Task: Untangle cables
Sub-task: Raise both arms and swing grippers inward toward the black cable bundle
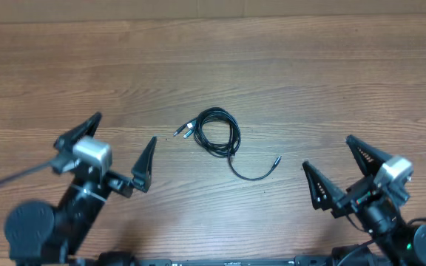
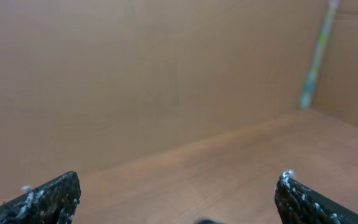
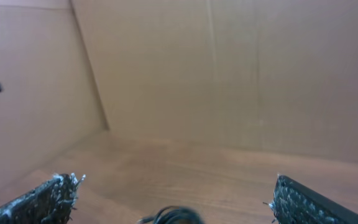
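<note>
One small bundle of cables (image 1: 218,133) is recorded at the middle of the tabletop (image 1: 309,66), lying flat. It consists of a loose coil of several turns, a pair of plug tips (image 1: 180,132) projecting to its left, and a single tail (image 1: 247,178) curving out to the near right and ending in a further plug.

The cords are judged thin, light and limp, with no stiffness to hold a shape. The whole bundle is expected to drag along if one strand is pulled. The jackets appear smooth, so some slip under a loose grip is to be allowed for. Hold is best taken on the free tail close behind its plug, or on the paired tips at the left, with the coil pinned by the other arm.

The left pincer (image 1: 117,144) is found spread to its full width at the near left, empty and well apart from the bundle. The right pincer (image 1: 340,168) is likewise spread wide at the near right, with nothing held or touched. The tail's end lies nearer to it than the coil does.
</note>
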{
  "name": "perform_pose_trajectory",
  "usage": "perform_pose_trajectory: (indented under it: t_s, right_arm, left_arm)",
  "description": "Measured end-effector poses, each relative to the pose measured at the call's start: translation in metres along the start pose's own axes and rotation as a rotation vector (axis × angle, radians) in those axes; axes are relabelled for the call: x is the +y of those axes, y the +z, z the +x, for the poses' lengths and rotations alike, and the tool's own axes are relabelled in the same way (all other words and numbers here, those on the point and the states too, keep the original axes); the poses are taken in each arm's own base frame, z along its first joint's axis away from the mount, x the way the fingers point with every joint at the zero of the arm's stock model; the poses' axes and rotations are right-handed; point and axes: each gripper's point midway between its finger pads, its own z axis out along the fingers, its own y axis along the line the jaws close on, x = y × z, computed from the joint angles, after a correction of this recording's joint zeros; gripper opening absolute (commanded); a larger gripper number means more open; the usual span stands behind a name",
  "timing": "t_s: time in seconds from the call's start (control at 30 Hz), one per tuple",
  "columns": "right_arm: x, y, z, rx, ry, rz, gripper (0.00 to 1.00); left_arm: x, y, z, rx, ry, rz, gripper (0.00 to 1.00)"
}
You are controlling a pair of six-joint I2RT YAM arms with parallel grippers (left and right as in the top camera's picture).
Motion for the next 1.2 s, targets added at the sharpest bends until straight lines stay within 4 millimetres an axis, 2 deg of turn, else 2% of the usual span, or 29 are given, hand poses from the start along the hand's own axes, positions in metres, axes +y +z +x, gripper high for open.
perform_pose_trajectory:
  t_s: [0.03, 0.13, 0.2, 0.23, 0.3, 0.4, 0.47, 0.67, 0.87, 1.0, 1.03, 1.1, 1.13, 1.17, 1.2]
  right_arm:
    - [0.002, 0.004, -0.007, 0.023, 0.011, -0.01, 1.0]
    - [0.003, 0.017, -0.011, 0.147, 0.076, -0.017, 1.0]
    - [0.0, 0.024, -0.008, 0.234, 0.123, -0.011, 1.0]
    - [-0.002, 0.034, -0.009, 0.286, 0.153, -0.014, 1.0]
    - [-0.005, 0.038, 0.007, 0.419, 0.23, 0.002, 1.0]
    - [-0.013, 0.056, 0.014, 0.532, 0.299, 0.013, 1.0]
    - [-0.021, 0.067, 0.032, 0.623, 0.355, 0.027, 1.0]
    - [-0.031, 0.092, 0.078, 0.795, 0.489, -0.009, 1.0]
    - [-0.034, 0.107, 0.1, 0.859, 0.56, -0.053, 1.0]
    - [-0.033, 0.111, 0.108, 0.882, 0.592, -0.077, 1.0]
    - [-0.033, 0.112, 0.109, 0.886, 0.598, -0.082, 1.0]
    - [-0.032, 0.113, 0.111, 0.891, 0.606, -0.088, 0.83]
    - [-0.032, 0.113, 0.111, 0.893, 0.61, -0.089, 0.63]
    - [-0.032, 0.114, 0.111, 0.893, 0.613, -0.093, 0.53]
    - [-0.033, 0.115, 0.111, 0.888, 0.608, -0.096, 0.28]
  left_arm:
    - [-0.002, 0.007, -0.004, 0.034, -0.017, 0.034, 0.99]
    - [-0.006, 0.022, 0.002, 0.149, -0.081, 0.098, 1.0]
    - [-0.006, 0.036, 0.013, 0.242, -0.137, 0.143, 1.0]
    - [-0.007, 0.044, 0.02, 0.297, -0.174, 0.173, 1.0]
    - [-0.008, 0.054, 0.038, 0.394, -0.239, 0.208, 1.0]
    - [-0.007, 0.067, 0.055, 0.476, -0.3, 0.239, 1.0]
    - [-0.007, 0.076, 0.071, 0.535, -0.345, 0.258, 0.99]
    - [-0.007, 0.088, 0.101, 0.639, -0.429, 0.292, 0.99]
    - [-0.004, 0.097, 0.117, 0.692, -0.489, 0.286, 0.99]
    - [-0.002, 0.102, 0.127, 0.719, -0.511, 0.283, 0.98]
    - [-0.001, 0.103, 0.13, 0.727, -0.517, 0.283, 0.91]
    - [-0.001, 0.105, 0.134, 0.74, -0.531, 0.282, 0.67]
    - [-0.001, 0.106, 0.136, 0.747, -0.543, 0.28, 0.4]
    - [0.0, 0.107, 0.139, 0.756, -0.554, 0.279, 0.21]
    - [0.0, 0.108, 0.141, 0.763, -0.562, 0.279, 0.04]
